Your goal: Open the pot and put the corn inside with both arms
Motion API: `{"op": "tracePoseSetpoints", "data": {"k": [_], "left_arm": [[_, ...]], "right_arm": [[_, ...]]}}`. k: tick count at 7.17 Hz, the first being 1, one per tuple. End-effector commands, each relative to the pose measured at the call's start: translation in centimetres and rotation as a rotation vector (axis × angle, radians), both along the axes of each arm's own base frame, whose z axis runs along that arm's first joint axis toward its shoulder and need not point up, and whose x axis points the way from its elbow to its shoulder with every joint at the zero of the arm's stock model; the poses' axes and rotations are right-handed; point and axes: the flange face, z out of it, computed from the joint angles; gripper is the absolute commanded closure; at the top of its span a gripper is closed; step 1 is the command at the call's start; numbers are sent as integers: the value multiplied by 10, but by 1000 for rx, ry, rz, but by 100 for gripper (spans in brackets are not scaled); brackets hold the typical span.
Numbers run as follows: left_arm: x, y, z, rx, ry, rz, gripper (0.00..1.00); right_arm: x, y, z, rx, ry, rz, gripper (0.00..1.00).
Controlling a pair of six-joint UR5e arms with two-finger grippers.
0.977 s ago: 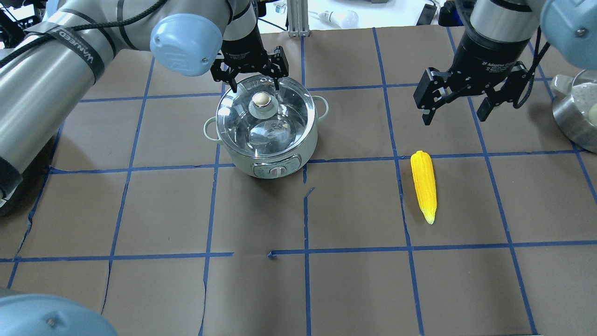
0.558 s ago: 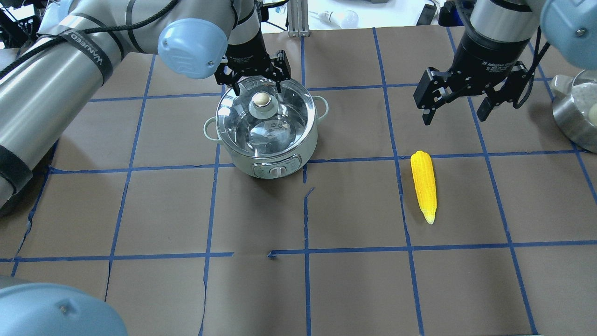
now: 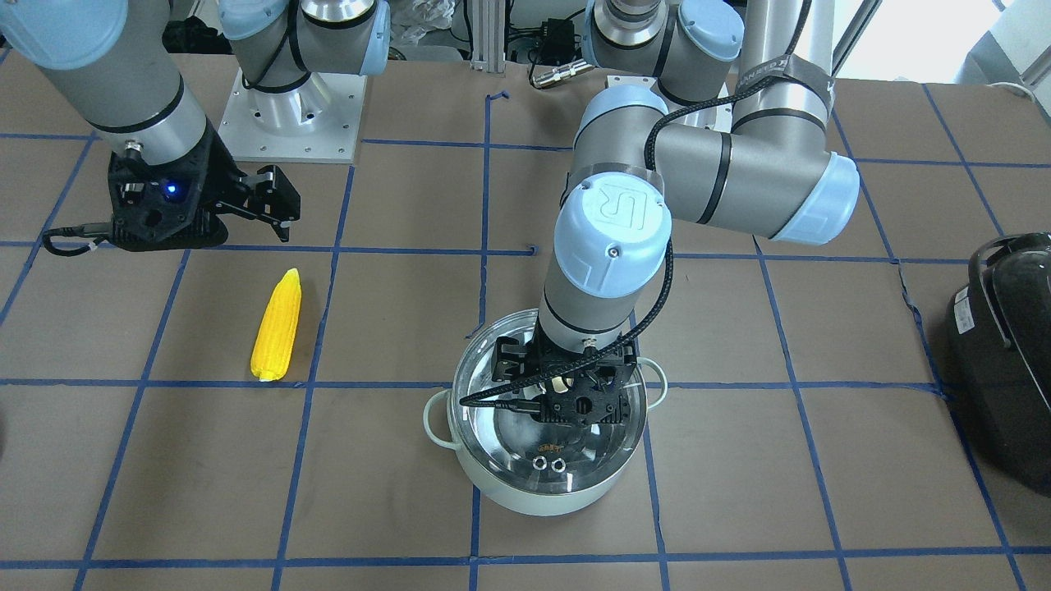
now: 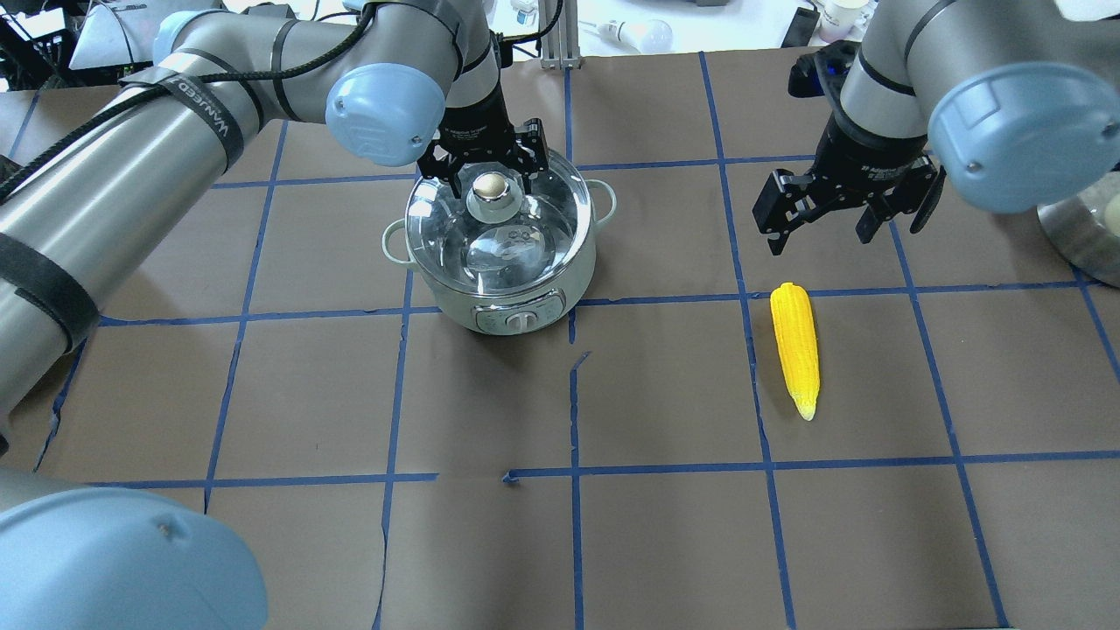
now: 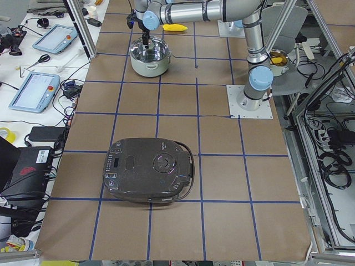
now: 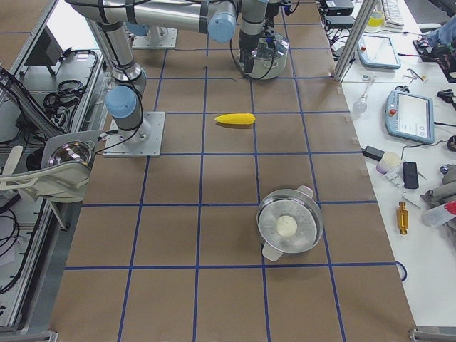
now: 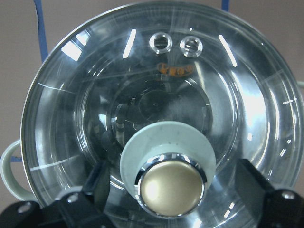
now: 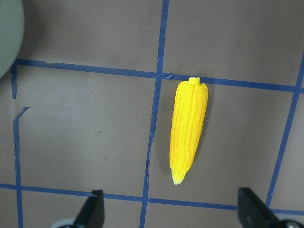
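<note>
- The corn [image 4: 794,348] and the pot [image 4: 455,306] lie just where they were a second ago; only the arms have moved.
- The left fingers [image 7: 266,194] were already over the pot's lid before and have now come lower, to either side of its knob [image 4: 491,185].
- The right fingers [image 8: 90,213] have dropped closer to the corn, on the side of the pot away from the left arm.
- The corn is a bright yellow, bumpy, tapered cob lying flat on the bench [image 4: 665,542], well to the right of the pot, its thin tip toward the robot.
- The pot is pale mint green with two loop handles; its clear glass lid is still on, and the shiny steel inside shows through.
- The left fingers are spread wide, one each side of the knob, with a gap on both sides.
- The right fingers are spread wide too, holding nothing, above and just beyond the corn's blunt end.
</note>
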Motion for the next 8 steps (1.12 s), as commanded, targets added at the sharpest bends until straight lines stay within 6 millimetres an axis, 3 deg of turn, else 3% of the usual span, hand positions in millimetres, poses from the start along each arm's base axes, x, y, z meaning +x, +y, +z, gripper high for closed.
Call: {"op": "tracePoseSetpoints", "data": {"k": [1, 2, 3, 4, 6, 7, 8], "left_arm": [[0, 0, -2, 4, 0, -6, 60], [0, 0, -2, 4, 0, -6, 74], [1, -1, 3, -4, 2, -6, 82], [5, 3, 27, -35, 9, -4, 85], [12, 17, 73, 3, -3, -27, 87], [44, 15, 85, 6, -6, -51, 87], [115, 1, 91, 18, -3, 8, 88]], "right_arm": [[-8, 10, -77, -5, 19, -7, 0], [-9, 23, -107, 5, 17, -17, 0], [-8, 30, -128, 11, 7, -38, 0], [-11, 28, -149, 24, 18, -39, 0], [-33, 20, -162, 42, 4, -87, 0], [-33, 15, -173, 36, 3, -88, 0], [-33, 12, -186, 52, -1, -86, 0]]}}
